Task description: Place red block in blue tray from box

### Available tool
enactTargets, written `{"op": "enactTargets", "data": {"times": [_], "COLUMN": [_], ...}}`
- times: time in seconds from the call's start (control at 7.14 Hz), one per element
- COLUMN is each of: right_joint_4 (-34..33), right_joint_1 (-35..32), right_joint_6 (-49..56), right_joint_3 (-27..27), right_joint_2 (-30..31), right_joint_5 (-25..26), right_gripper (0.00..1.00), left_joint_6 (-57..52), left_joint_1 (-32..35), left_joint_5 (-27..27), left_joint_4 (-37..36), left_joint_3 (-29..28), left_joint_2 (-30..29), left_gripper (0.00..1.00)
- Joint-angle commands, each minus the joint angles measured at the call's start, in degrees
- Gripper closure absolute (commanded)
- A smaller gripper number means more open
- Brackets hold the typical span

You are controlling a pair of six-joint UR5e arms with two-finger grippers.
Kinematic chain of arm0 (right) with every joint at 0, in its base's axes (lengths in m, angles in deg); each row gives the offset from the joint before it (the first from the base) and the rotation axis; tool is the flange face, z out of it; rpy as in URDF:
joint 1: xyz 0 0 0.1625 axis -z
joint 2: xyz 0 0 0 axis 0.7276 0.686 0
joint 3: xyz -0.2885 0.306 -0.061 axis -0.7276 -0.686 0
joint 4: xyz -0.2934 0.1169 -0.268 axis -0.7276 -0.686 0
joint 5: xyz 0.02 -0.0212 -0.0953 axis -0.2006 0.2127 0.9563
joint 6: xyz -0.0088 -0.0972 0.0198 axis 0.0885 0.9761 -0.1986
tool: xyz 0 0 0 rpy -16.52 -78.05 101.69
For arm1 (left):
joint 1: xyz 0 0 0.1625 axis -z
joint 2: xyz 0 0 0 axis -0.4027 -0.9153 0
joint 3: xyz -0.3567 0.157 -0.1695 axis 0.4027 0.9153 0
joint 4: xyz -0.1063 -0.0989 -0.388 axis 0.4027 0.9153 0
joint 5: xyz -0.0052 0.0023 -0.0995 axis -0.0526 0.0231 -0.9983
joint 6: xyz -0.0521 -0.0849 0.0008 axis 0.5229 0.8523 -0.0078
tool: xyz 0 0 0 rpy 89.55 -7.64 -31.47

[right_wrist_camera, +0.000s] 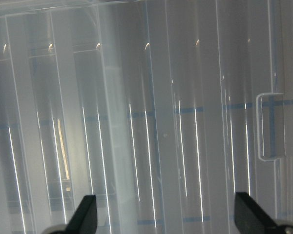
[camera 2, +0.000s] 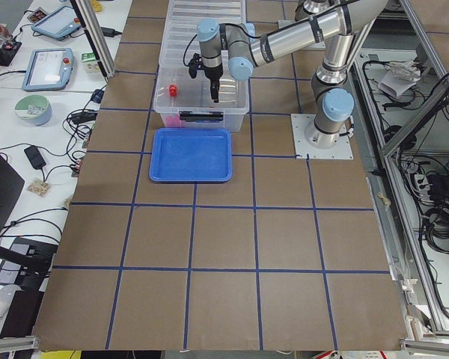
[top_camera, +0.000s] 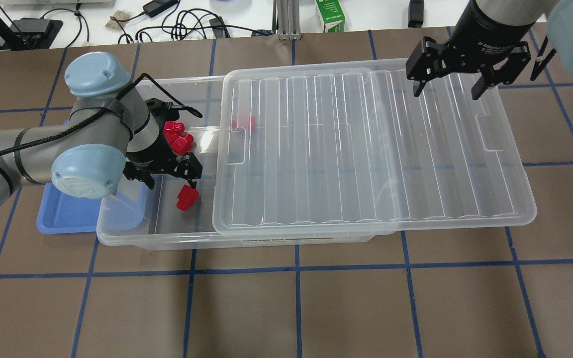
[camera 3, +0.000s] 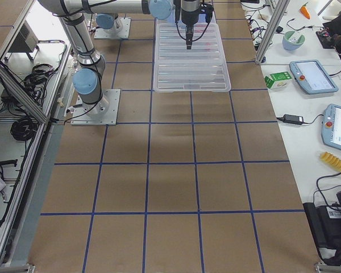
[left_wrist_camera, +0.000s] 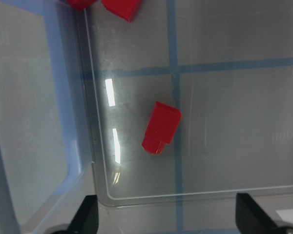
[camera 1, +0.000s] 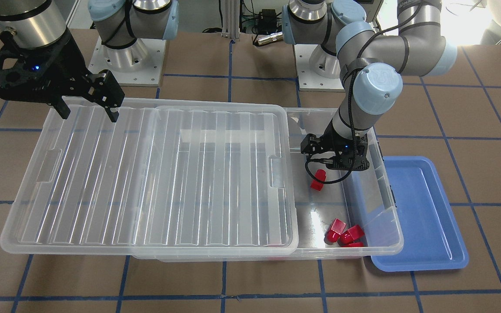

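Inside the box [top_camera: 117,234], the red block [left_wrist_camera: 161,129] lies under the spread left tool [left_wrist_camera: 171,215].

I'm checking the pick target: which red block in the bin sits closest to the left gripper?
The lone red block, lying apart below the open left gripper; the bunched blocks sit farther off.

Left claw [top_camera: 169,177], right claw [top_camera: 448,91]: apparently agape.

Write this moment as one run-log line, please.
left gripper: open, in box above red block, no grasp | right gripper: open, over lid | lid: shifted, box end uncovered | blue tray: empty
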Motion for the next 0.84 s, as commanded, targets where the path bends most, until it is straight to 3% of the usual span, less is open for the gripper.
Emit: {"op": "enactTargets", "data": {"times": [0.0,0.28,0.7], "right_joint_4": [-0.4,-0.4,0.0], "right_joint_1": [-0.3,-0.2,-0.3], "right_joint_6": [-0.7,-0.7,-0.6], "right_joint_3": [0.3,0.3,0.3], "right_joint_2": [0.2,0.2,0.3], "right_joint_5": [0.4,0.5,0.2], "right_gripper": [0.00,0.00,0.00], "left_joint_6": [0.5,0.1,0.3], "left_joint_1": [0.3,0.3,0.2], "left_joint_5": [-0.1,0.2,0.7], "left_joint_4": [-2.0,-6.4,-6.9], "left_joint_3": [1.6,3.8,3.9], "left_joint_2": [-2.2,-3.6,-4.4], "left_gripper": [0.00,0.00,0.00]}}
